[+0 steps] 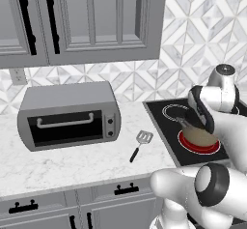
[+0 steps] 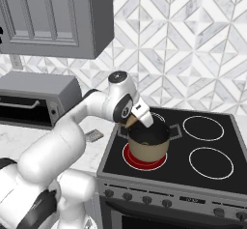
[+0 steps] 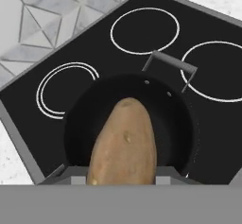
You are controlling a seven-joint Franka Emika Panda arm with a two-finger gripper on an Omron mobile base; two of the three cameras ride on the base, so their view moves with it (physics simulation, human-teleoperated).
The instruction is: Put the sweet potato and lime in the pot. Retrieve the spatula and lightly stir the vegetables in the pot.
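— Pot [image 2: 148,145] contents?
— Dark inside; a small greenish spot shows at the bottom from the right base view, too small to name. It sits on the glowing red front-left burner [image 2: 129,158] of the stove [image 2: 207,179].
— And the sweet potato [image 3: 124,145]?
— Clamped between the fingers of the gripper [image 2: 131,122], hanging over the pot's mouth, at its rim.
— Spatula [image 1: 141,145]?
— Flat on the marble counter [image 1: 72,163], between the toaster oven [image 1: 70,114] and the stove, well apart from the pot.
— Anything in the way?
— The arm itself covers part of the pot from the left base view.
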